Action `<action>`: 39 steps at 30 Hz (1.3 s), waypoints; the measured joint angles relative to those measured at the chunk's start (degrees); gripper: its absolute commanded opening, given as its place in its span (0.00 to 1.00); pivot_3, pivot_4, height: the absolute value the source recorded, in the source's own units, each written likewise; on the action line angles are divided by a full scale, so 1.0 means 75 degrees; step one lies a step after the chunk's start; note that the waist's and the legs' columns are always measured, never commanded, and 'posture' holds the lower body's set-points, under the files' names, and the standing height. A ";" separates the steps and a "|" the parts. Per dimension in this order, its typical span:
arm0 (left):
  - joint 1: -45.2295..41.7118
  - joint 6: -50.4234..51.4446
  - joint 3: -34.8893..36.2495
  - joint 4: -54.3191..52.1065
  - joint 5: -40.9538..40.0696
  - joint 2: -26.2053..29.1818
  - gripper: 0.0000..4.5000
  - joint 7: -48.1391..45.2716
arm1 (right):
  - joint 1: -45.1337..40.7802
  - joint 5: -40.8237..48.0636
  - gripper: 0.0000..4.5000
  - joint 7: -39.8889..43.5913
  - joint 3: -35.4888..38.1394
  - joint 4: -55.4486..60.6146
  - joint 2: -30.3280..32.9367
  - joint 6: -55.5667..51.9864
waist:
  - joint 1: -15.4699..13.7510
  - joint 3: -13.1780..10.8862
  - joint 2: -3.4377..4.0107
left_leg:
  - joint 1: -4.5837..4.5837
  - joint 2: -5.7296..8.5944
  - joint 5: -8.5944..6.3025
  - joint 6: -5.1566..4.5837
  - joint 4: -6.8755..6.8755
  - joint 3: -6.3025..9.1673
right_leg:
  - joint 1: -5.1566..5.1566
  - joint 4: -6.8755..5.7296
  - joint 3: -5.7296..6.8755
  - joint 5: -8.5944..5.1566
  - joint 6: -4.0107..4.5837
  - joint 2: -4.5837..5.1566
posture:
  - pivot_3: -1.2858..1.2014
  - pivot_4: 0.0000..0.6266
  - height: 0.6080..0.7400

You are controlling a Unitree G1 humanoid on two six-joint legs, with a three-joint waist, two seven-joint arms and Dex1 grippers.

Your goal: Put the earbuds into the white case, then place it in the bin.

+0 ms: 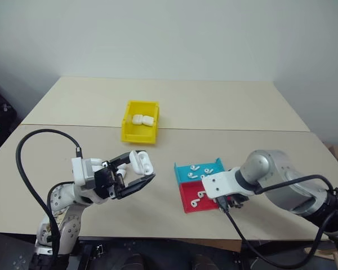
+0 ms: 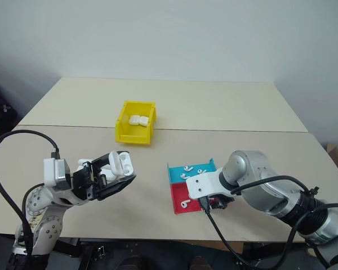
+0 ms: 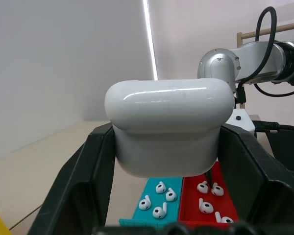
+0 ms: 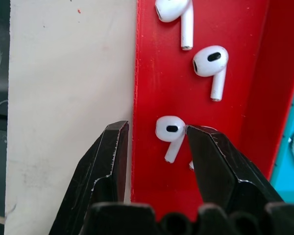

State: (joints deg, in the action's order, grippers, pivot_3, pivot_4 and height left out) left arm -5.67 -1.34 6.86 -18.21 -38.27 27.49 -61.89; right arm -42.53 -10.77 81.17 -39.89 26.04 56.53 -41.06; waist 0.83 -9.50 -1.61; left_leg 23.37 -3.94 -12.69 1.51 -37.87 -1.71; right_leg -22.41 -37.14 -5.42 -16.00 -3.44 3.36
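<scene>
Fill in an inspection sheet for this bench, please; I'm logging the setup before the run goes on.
Surface: two beige tables pushed together, seam across.
Job's things: white case held with lid open; earbuds loose in red tray and blue tray; yellow bin holds two white cases.
Clutter: nothing seen.
Grippers: left gripper shut on the case; right gripper open, pointing down, its fingers straddling the red tray's rim with one earbud between them.
Cables: black cable loops over left arm; another on right arm.
Surroundings: plain white wall.
</scene>
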 measured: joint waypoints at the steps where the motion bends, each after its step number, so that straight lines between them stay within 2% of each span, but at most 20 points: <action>1: 0.0000 0.0004 0.0000 0.0000 0.0001 0.0002 0.63 0.0007 | 0.0008 -0.0021 0.51 0.0001 0.0000 -0.0043 -0.0005 0.0023 | 0.0000 0.0000 0.0000 | 0.0000 0.0000 0.0000 0.0000 0.0000 0.0000 | 0.0000 0.0000 0.0000 0.0000 0.0000 0.0000 | 0.52 0.24 1.00; 18: 0.0135 0.0046 0.0000 -0.0158 0.0122 0.0092 0.63 0.0222 | 0.0064 -0.0489 0.51 0.0035 0.0001 -0.0509 -0.0248 0.0532 | 0.0001 0.0000 0.0000 | 0.0000 0.0000 0.0000 0.0000 0.0000 0.0000 | 0.0000 0.0001 0.0000 0.0000 0.0000 0.0000 | 0.52 0.24 1.00; 22: 0.0135 0.0047 0.0000 -0.0158 0.0152 0.0108 0.63 0.0234 | 0.0072 -0.0521 0.32 0.0071 0.0001 -0.0554 -0.0266 0.0605 | 0.0001 0.0000 0.0000 | 0.0000 0.0000 0.0000 0.0000 0.0001 0.0000 | -0.0001 0.0002 0.0000 0.0000 0.0000 0.0000 | 0.52 0.24 1.00; 37: 0.0148 0.0204 -0.0002 -0.0165 0.0162 0.0268 0.63 0.0357 | 0.0157 -0.0677 0.32 0.0109 0.0024 -0.0589 -0.0317 0.0844 | 0.0004 0.0000 0.0000 | 0.0000 0.0000 0.0000 0.0000 0.0001 0.0000 | 0.0000 0.0002 0.0000 0.0000 0.0000 0.0000 | 0.52 0.24 1.00; 39: 0.0151 0.0203 -0.0003 -0.0165 0.0167 0.0268 0.63 0.0362 | 0.0157 -0.0772 0.24 0.0106 0.0028 -0.0640 -0.0323 0.0916 | 0.0003 0.0000 0.0000 | -0.0001 0.0000 0.0000 0.0000 0.0001 0.0000 | 0.0000 0.0002 0.0000 0.0000 0.0000 0.0000 | 0.52 0.24 1.00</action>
State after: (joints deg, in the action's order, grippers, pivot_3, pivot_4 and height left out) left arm -4.54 0.18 6.84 -19.45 -37.02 29.50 -59.17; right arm -41.35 -16.55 81.96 -39.68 21.24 54.11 -34.19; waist 0.85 -9.50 -1.61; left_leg 23.36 -3.94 -12.69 1.51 -37.86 -1.71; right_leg -22.41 -37.13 -5.42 -16.00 -3.43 3.36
